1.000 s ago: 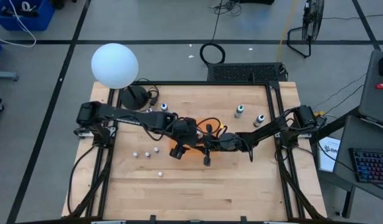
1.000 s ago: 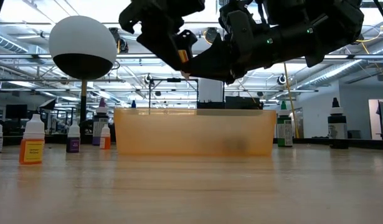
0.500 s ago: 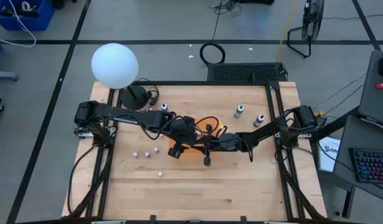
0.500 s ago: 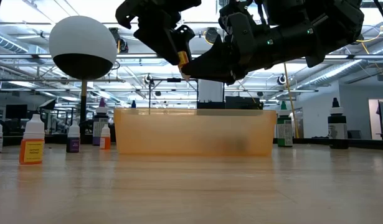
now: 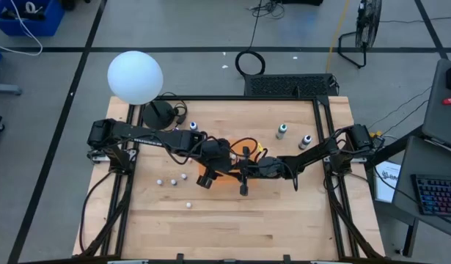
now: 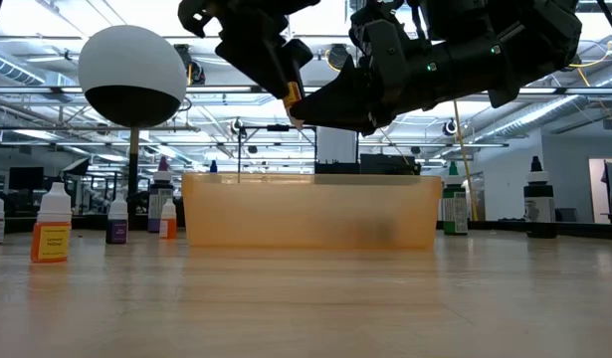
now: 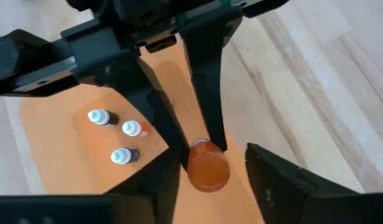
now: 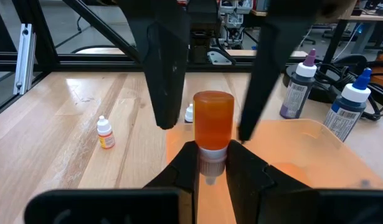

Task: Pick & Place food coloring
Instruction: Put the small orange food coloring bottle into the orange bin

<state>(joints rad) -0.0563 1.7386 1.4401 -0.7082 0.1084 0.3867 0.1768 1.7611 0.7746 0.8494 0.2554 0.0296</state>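
Observation:
A small orange food coloring bottle (image 8: 213, 118) hangs above the orange tray (image 6: 306, 214) at mid-table. My right gripper (image 8: 211, 163) is shut on it. My left gripper (image 7: 211, 171) faces it from the table's left and is open. Its fingers (image 8: 163, 74) stand on either side of the bottle's body, apart from it. Three tiny bottles (image 7: 122, 130) lie in the tray. More bottles stand on the table at the far right (image 5: 282, 130) and as white dots at the near left (image 5: 174, 181). My right gripper pinches the bottle's narrow cap end (image 8: 210, 158) between its two fingers. The orange body sticks out past the fingertips toward my left gripper, base (image 7: 208, 169) first. The bottle is lifted clear above the tray.
A big white globe (image 5: 135, 76) stands at the table's far left corner, with a dark base and cables beside it. Taller bottles with purple and blue tops (image 8: 350, 102) stand beyond the tray. Small bottles (image 6: 52, 229) stand to the tray's left in the low view.
My left gripper has barely moved and has closed partway, still beside the orange bottle. The bottle and my right gripper have stayed where they were.

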